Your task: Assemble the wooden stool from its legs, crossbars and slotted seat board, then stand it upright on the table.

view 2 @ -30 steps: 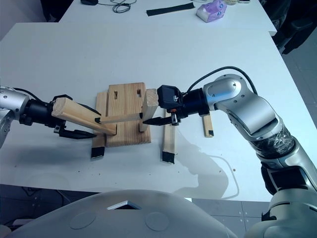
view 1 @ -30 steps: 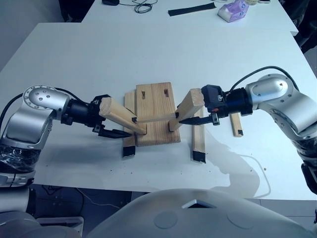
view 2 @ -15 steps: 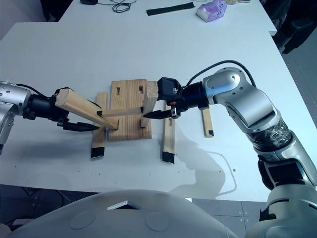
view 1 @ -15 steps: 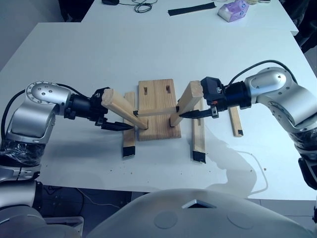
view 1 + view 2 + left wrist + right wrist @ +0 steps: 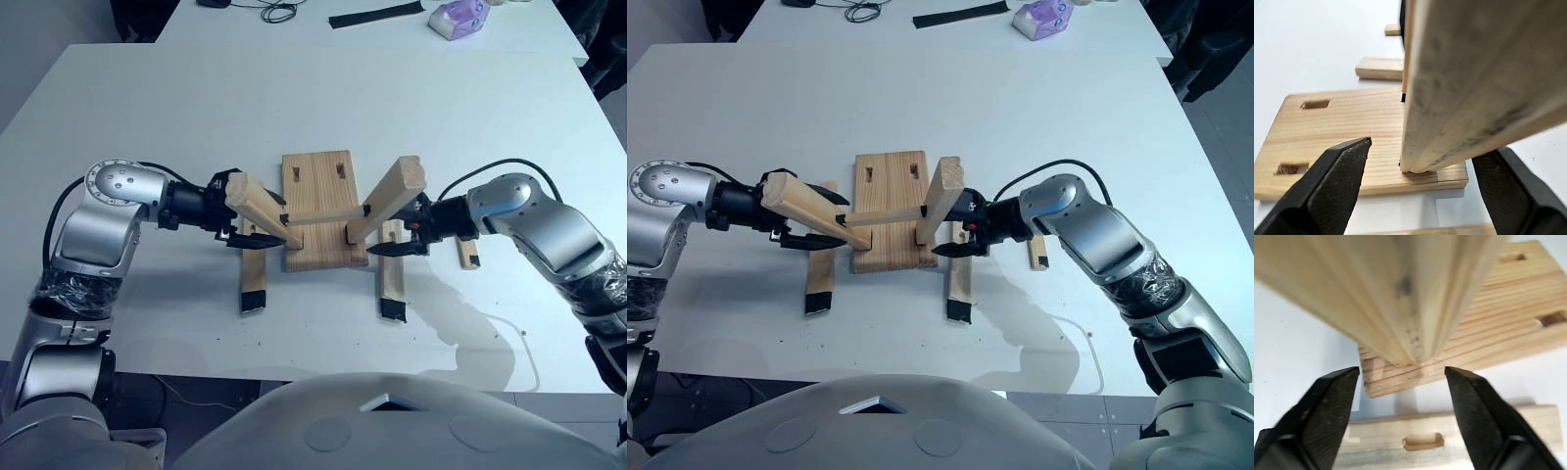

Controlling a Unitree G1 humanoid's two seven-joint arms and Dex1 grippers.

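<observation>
Lab or office workroom, looks like: plain white table (image 5: pixel 294 98) under the left gripper (image 5: pixel 259 233), second white table (image 5: pixel 549 39) well beyond it with loose cables (image 5: pixel 279 10), black strip (image 5: pixel 377 16), purple tissue pack (image 5: pixel 458 17).

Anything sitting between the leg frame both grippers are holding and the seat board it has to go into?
Nothing visible does. The leg frame is directly over the seat board, whose two far slots are bare. The loose legs lie on the table beside the board, not on it. The leg ends hide only small patches of the board's near part.
</observation>
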